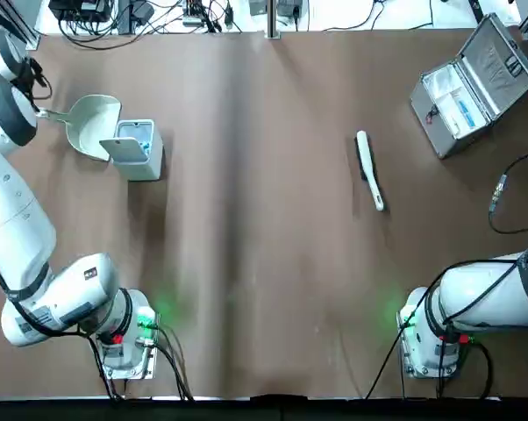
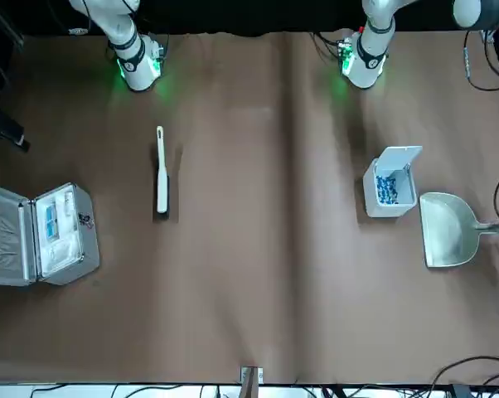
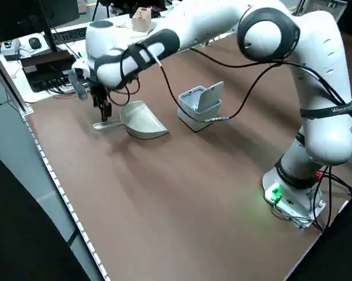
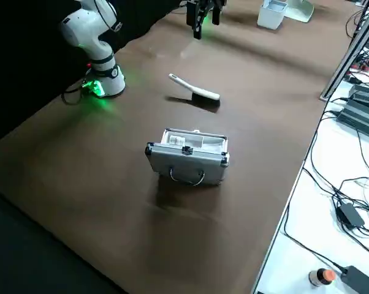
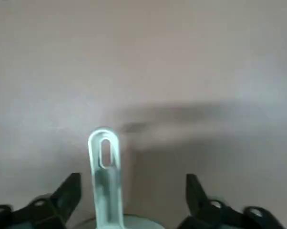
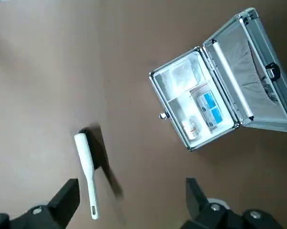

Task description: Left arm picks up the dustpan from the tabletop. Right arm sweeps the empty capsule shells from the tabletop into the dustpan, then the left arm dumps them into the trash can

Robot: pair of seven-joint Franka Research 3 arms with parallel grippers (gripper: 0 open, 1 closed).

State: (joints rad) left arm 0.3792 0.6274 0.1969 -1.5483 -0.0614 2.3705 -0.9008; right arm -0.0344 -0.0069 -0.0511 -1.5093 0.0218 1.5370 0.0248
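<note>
The cream dustpan (image 1: 93, 123) lies flat on the brown tabletop (image 1: 264, 263) at the far left, its scoop beside the trash can (image 1: 139, 153). The bin's lid is swung up, and blue capsule shells (image 2: 386, 189) lie inside it. I see no shells on the table itself. My left gripper (image 3: 103, 110) hangs open just over the dustpan's thin handle (image 5: 104, 167), one finger on each side and neither touching it. My right gripper (image 4: 203, 21) is open and empty, held high above the table's right half.
A slim white brush (image 1: 369, 168) lies right of centre. An open silver metal case (image 1: 474, 83) with small packets inside stands at the far right corner. Cables and electronics lie beyond the table's far edge.
</note>
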